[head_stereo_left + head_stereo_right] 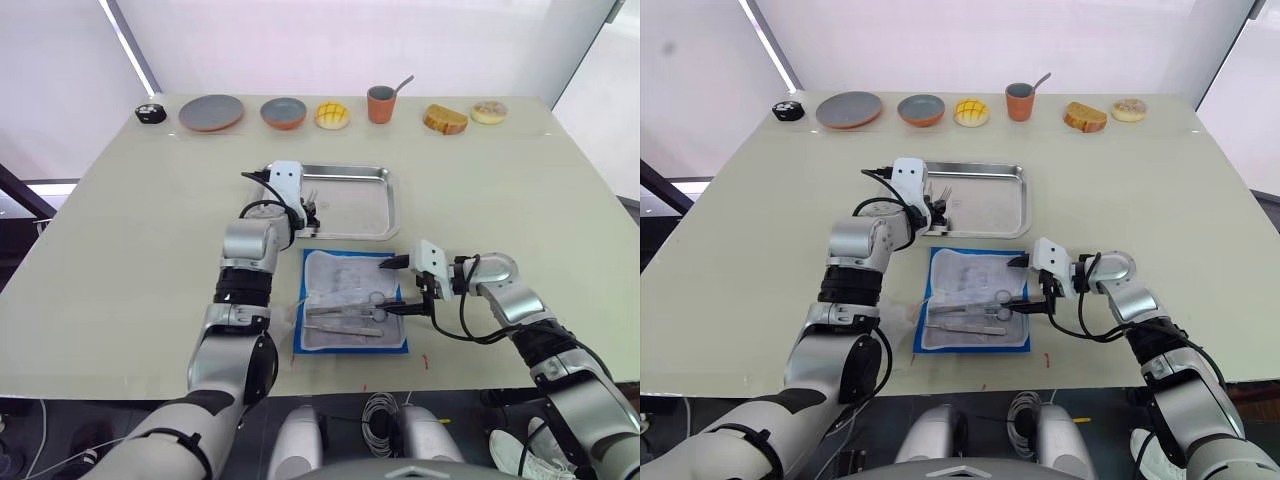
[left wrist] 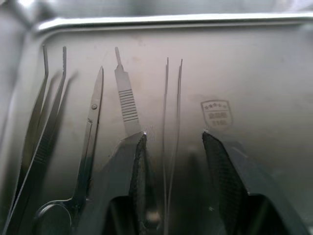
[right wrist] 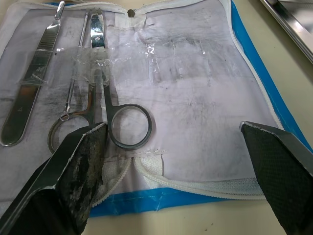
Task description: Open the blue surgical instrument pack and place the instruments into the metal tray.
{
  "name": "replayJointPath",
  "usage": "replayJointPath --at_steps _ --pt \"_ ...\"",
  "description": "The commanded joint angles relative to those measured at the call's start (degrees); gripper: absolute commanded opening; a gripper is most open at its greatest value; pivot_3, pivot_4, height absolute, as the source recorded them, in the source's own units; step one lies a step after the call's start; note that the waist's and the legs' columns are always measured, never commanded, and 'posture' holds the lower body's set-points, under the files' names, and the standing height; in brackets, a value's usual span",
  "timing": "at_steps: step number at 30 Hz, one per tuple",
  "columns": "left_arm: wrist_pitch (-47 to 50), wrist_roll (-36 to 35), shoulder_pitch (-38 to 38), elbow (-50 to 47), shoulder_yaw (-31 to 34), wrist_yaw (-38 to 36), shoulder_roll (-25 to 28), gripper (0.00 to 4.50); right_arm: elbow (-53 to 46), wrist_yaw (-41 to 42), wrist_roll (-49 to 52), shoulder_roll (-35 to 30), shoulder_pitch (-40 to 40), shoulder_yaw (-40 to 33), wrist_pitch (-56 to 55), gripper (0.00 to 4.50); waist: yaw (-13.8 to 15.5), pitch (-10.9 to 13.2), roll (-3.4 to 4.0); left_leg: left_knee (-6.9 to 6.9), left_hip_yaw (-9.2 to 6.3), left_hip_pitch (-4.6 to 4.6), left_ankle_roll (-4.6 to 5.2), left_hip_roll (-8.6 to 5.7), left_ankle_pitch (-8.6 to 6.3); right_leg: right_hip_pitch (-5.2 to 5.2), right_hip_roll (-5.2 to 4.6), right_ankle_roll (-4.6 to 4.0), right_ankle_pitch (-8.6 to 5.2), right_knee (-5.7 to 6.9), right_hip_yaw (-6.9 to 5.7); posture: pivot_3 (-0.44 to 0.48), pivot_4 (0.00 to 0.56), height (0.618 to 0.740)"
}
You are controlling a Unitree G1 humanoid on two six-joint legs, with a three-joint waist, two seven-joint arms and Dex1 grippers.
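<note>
Your blue surgical instrument pack (image 1: 352, 301) lies unfolded on the table (image 1: 120, 230) just in front of the metal tray (image 1: 352, 201), its pale lining up. Its long axis runs from the robot toward the tray. Three instruments remain on the lining: ring-handled scissors (image 3: 105, 93), a flat handle (image 3: 30, 81) and a thin probe (image 3: 76, 78) beside them. In the head views they lie across the pack, side to side, with the scissor rings toward the right arm.

The tray sits with its long side running left to right. Inside it, at the left end, you have forceps (image 2: 41, 122), small scissors (image 2: 88, 147), a scalpel handle (image 2: 124, 95) and fine tweezers (image 2: 171, 127) lined up side by side, tips toward the far rim.

Your left gripper (image 2: 173, 142) hangs over the tray's left end, fingers apart and empty, straddling the fine tweezers; whether it touches them can't be told. Your right gripper (image 3: 173, 137) is at the pack's right edge, spread wide, holding nothing, one finger (image 3: 85, 161) just beside the scissor rings.
</note>
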Motion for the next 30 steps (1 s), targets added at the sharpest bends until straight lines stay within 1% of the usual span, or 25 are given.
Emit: replayJointPath --at_steps 1,4,6,8,10,11,13,15,16,17,19,21,22,27,30 --pt "1.56 -3.96 1.19 -10.10 0.75 -3.74 0.25 1.83 5.33 -0.55 -5.61 -2.15 3.45 3.14 2.72 4.50 0.01 0.00 0.00 0.00 0.00 0.00 0.00 0.00 0.00 0.00 0.00 0.00 0.00 0.00 0.00 0.000 0.150 0.740" --pt "1.13 -9.19 5.00 -19.26 -0.72 -11.90 1.78 1.83 5.69 -0.48 -5.64 -2.16 3.24 3.13 2.40 4.50 -0.02 0.01 0.02 0.00 -0.06 0.01 -0.02 -0.02 0.01 0.06 0.00 0.00 0.00 -0.02 0.01 0.000 0.150 0.740" --pt "-4.41 -12.43 11.56 -27.39 -4.69 -23.20 6.06 1.83 6.00 -0.39 -5.53 -2.10 3.02 3.02 2.15 4.50 -0.05 0.02 0.03 0.00 -0.06 0.01 -0.02 -0.02 0.01 0.06 0.00 0.01 -0.01 -0.02 0.01 0.000 0.150 0.740" --pt "-9.86 -14.16 16.39 -32.21 -6.04 -30.30 8.52 1.83 6.27 -0.37 -5.38 -1.98 2.80 2.90 2.01 4.50 -0.23 0.01 0.15 0.00 -0.09 0.01 -0.02 -0.02 0.01 0.08 0.01 0.01 -0.01 -0.03 0.02 0.000 0.150 0.740" --pt "-11.86 -17.23 20.89 -36.02 -5.47 -36.84 12.19 1.83 6.48 -0.41 -5.18 -1.92 2.67 2.78 1.93 4.50 -0.08 0.03 0.24 -0.10 -0.02 0.07 -0.33 -0.02 0.18 0.07 -0.01 0.01 -0.02 -0.04 0.09 0.000 0.150 0.740" --pt "-13.30 -18.74 22.66 -37.22 -5.10 -40.33 13.84 1.83 6.60 -0.46 -5.10 -1.87 2.61 2.69 1.88 4.50 -0.11 0.04 0.23 -0.10 -0.06 0.05 -0.31 -0.02 0.17 0.07 -0.02 0.00 -0.02 -0.03 0.04 0.000 0.150 0.740" --pt "-15.46 -22.68 25.35 -38.06 -2.32 -45.71 15.84 1.83 6.77 -0.58 -4.95 -1.78 2.59 2.48 1.84 4.50 -0.04 0.03 0.24 -0.11 -0.08 0.06 -0.20 -0.02 0.11 0.08 -0.01 -0.01 -0.03 -0.03 0.05 0.000 0.150 0.740" --pt "-15.59 -27.71 28.42 -37.85 0.29 -54.17 20.35 1.83 6.77 -0.68 -4.90 -1.70 2.68 2.35 1.80 4.50 -0.17 0.03 0.22 -0.12 -0.07 0.06 -0.19 -0.02 0.10 0.08 -0.02 -0.01 -0.03 -0.04 0.05 0.000 0.150 0.740" --pt "-16.04 -29.04 30.11 -37.63 1.40 -58.07 22.85 2.25 6.72 -0.74 -4.87 -1.68 2.77 2.28 1.78 4.50 -0.30 0.04 0.27 -0.12 -0.07 0.05 -0.19 -0.02 0.10 0.07 -0.01 -0.01 -0.03 -0.05 0.08 0.000 0.150 0.740" --pt "-16.57 -30.60 31.70 -37.24 2.67 -61.43 25.06 2.34 6.66 -0.83 -4.82 -1.67 2.86 2.22 1.77 4.50 -0.30 0.05 0.29 -0.21 -0.08 0.09 -0.18 -0.02 0.10 0.06 0.01 -0.02 -0.05 -0.05 0.09 0.000 0.150 0.740" --pt "-18.11 -32.04 34.38 -35.56 4.98 -66.22 28.75 3.04 6.70 -0.88 -4.76 -1.69 2.95 2.13 1.63 4.50 -0.28 0.05 0.25 -0.23 -0.11 0.08 -0.18 -0.01 0.10 0.05 0.01 -0.06 -0.08 -0.06 0.05 0.000 0.150 0.740" --pt "-20.76 -32.09 37.60 -32.63 7.53 -71.41 32.89 3.85 6.64 -0.87 -4.69 -1.79 3.07 1.98 1.54 4.50 -0.18 0.05 0.24 -0.23 -0.10 0.09 -0.18 0.00 0.10 0.06 0.00 -0.25 -0.19 -0.07 0.04 0.000 0.150 0.740" --pt "-21.89 -31.99 38.70 -31.40 8.34 -73.13 34.36 4.44 6.63 -0.85 -4.67 -1.83 3.11 1.91 1.49 4.50 -0.18 0.05 0.24 -0.24 -0.10 0.10 -0.18 0.00 0.10 0.06 -0.01 -0.27 -0.21 -0.08 0.03 0.000 0.150 0.740" --pt "-27.65 -30.73 42.44 -24.33 12.46 -79.33 39.94 4.44 6.57 -0.39 -4.43 -2.32 3.24 1.35 1.23 4.50 -0.04 0.06 0.25 -0.25 -0.10 0.09 -0.18 0.01 0.10 0.05 -0.04 -0.32 -0.24 -0.10 0.01 0.000 0.150 0.740" --pt "-29.32 -30.96 43.95 -21.97 13.71 -81.58 42.04 4.44 6.59 -0.16 -4.25 -2.56 3.17 1.06 1.16 4.50 0.04 0.08 0.27 -0.25 -0.10 0.08 -0.18 0.01 0.10 0.04 -0.06 -0.33 -0.25 -0.10 -0.01 0.000 0.150 0.740"
